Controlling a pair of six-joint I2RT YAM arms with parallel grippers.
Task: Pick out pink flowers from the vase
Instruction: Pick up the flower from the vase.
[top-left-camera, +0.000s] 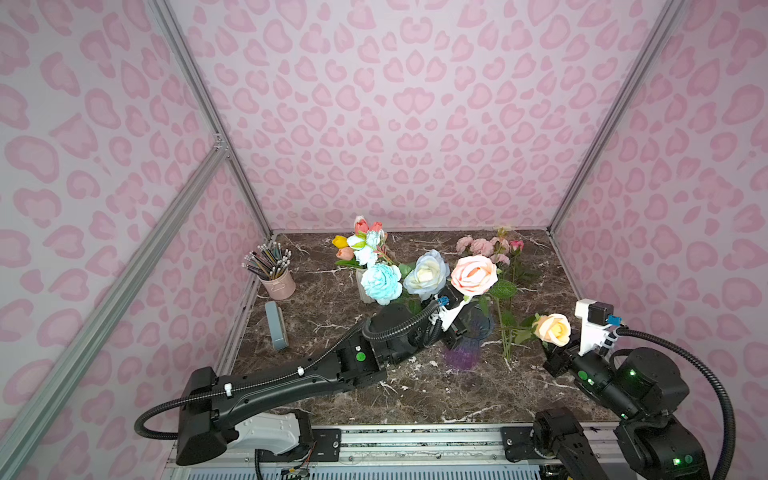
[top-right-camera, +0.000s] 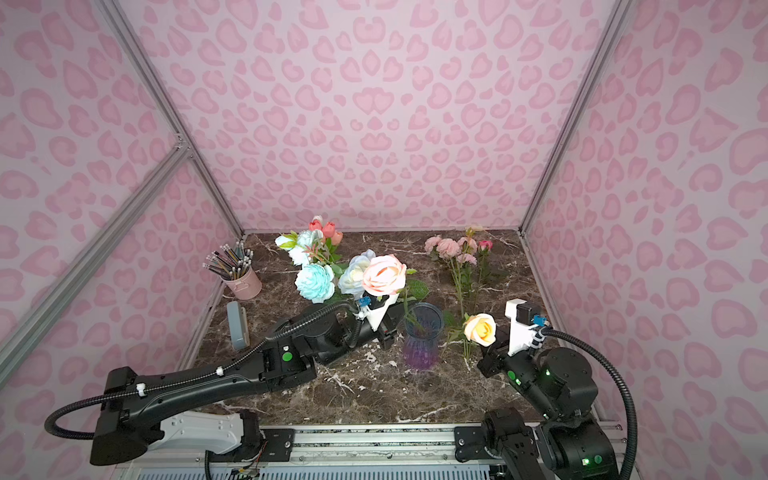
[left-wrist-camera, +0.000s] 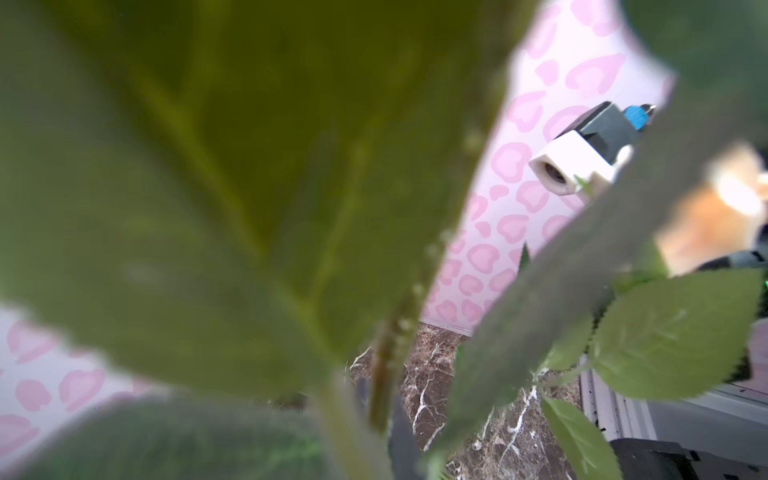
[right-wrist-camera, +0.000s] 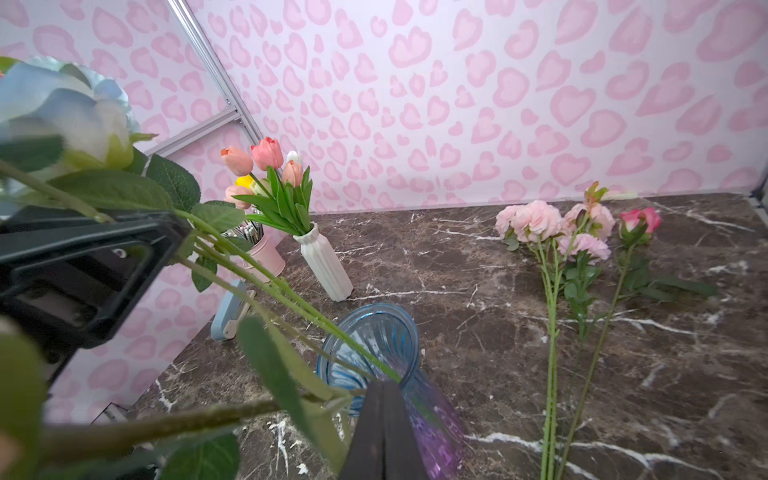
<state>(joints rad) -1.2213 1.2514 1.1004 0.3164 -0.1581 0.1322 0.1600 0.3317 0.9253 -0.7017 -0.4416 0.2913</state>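
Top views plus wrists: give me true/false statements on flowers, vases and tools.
1. The blue vase stands upright on the table. True.
2. The right tool holds the large pink rose. False: it is shut on the stem of the yellow rose; the pink rose is by the left tool.
3. Some pink flowers lie on the table, outside any vase. True.
4. The tulips stand in the blue vase. False: they are in the white vase.
5. The left tool is open. False: it is shut on a stem beside the blue vase.
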